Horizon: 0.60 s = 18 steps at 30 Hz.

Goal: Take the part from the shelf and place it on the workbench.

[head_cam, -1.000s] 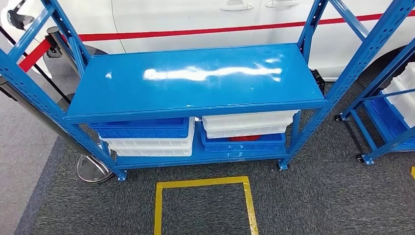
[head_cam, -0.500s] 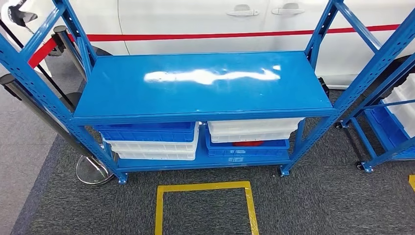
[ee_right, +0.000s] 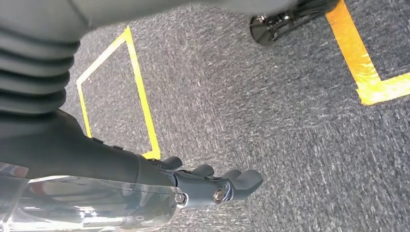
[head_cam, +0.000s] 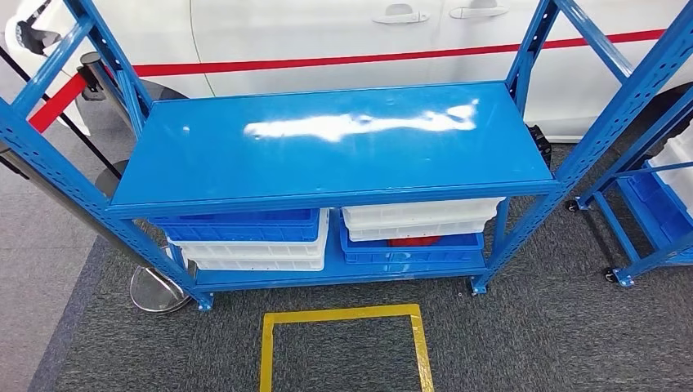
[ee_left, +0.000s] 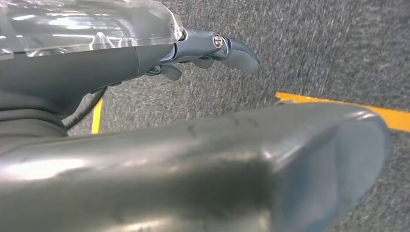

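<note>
A blue metal shelf [head_cam: 327, 163] stands in front of me in the head view, its top board bare and glossy. On its bottom level at the right, a red part [head_cam: 413, 241] peeks out of a blue bin [head_cam: 409, 249] under a white bin [head_cam: 421, 216]. My left hand [ee_left: 208, 46] hangs over the grey carpet with its fingers stretched out and nothing in them. My right hand [ee_right: 208, 183] hangs the same way beside me, holding nothing.
A blue bin [head_cam: 237, 224] on white bins [head_cam: 253, 253] fills the bottom level's left side. A yellow tape square [head_cam: 343, 314] marks the carpet before the shelf. A white car [head_cam: 327, 33] stands behind, a stanchion base [head_cam: 155, 290] at the left, another blue rack [head_cam: 654, 204] at the right.
The whole picture has shifted a little, so the camera has moved; the shelf and bins keep their places. No hand has come into the head view.
</note>
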Available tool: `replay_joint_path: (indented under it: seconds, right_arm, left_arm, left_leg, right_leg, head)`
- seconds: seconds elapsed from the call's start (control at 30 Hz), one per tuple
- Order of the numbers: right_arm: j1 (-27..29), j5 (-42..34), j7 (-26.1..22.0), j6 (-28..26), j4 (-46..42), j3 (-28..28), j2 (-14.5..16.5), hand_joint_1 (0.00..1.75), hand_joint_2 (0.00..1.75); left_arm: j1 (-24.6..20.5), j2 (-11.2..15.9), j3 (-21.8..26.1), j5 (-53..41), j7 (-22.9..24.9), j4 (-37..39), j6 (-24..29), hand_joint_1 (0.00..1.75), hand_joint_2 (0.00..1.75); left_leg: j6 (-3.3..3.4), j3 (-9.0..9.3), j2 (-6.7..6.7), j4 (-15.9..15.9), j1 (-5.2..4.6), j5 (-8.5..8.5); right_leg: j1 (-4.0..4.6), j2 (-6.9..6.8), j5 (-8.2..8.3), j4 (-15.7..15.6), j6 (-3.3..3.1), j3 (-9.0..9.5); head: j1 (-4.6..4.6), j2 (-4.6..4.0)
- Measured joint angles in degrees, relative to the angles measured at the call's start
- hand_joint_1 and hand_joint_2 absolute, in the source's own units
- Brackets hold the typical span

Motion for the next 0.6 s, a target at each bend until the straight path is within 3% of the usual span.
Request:
replay_joint_path:
  seconds: [0.03,0.07,0.1,0.17,0.23,0.37,0.6]
  right_arm:
    - [0.0,0.1,0.2,-0.1,0.0,0.0,0.0,0.00,1.75]
    - [0.0,0.1,0.4,-0.2,0.0,-0.1,0.0,0.00,1.75]
    - [0.0,0.1,0.5,-0.4,0.0,-0.1,0.0,0.00,1.75]
    - [0.0,0.0,0.5,-0.6,0.0,-0.2,0.1,0.00,1.75]
    - [-0.1,-0.1,0.6,-0.8,0.0,-0.2,0.1,0.00,1.75]
    - [-0.2,-0.1,0.7,-0.7,0.0,-0.2,0.1,0.00,1.75]
    - [-0.2,0.0,0.7,-0.6,0.0,-0.2,0.1,0.00,1.75]
  left_arm:
    - [0.0,0.0,0.0,0.0,0.2,0.0,0.1,0.00,0.00]
    - [0.1,0.0,0.0,0.0,0.3,0.0,0.2,0.00,0.00]
    - [0.1,0.0,0.0,0.0,0.4,0.0,0.4,0.00,0.00]
    - [0.1,0.0,0.0,0.0,0.5,0.0,0.6,0.00,0.00]
    - [0.0,-0.1,0.0,0.0,0.7,0.0,0.7,0.00,0.00]
    - [0.0,-0.2,0.0,0.0,1.2,0.0,0.9,0.00,1.75]
    - [0.0,-0.2,0.0,0.0,1.7,0.0,1.2,0.00,1.75]
  left_leg:
    - [-0.31,-1.54,0.00,2.9,0.22,-0.85]
    - [-0.62,-2.20,0.01,3.8,0.47,-0.52]
    - [-0.90,-1.68,0.02,2.4,0.73,1.00]
    - [-1.45,1.77,0.06,-5.4,1.31,5.38]
    - [-1.33,4.43,-0.10,-11.5,1.45,7.52]
    - [-0.37,4.77,-0.27,-12.5,1.01,7.72]
    - [0.09,4.78,-0.27,-12.5,0.56,7.55]
  right_leg:
    - [0.01,-0.02,-0.07,0.0,-0.13,0.04]
    - [0.00,0.01,-0.13,0.0,-0.19,0.12]
    - [-0.05,0.06,-0.21,0.1,-0.19,0.25]
    - [-0.13,0.18,-0.48,0.2,0.00,0.57]
    - [0.11,0.31,-0.86,0.6,0.53,0.72]
    - [0.25,0.41,-0.92,0.6,1.20,0.79]
    - [-0.17,0.50,-0.88,0.3,1.76,0.89]
  head:
    - [0.01,0.00]
    - [0.01,0.00]
    - [0.01,0.00]
    - [0.01,0.00]
    - [0.08,0.00]
    - [0.28,0.00]
    - [0.28,0.00]
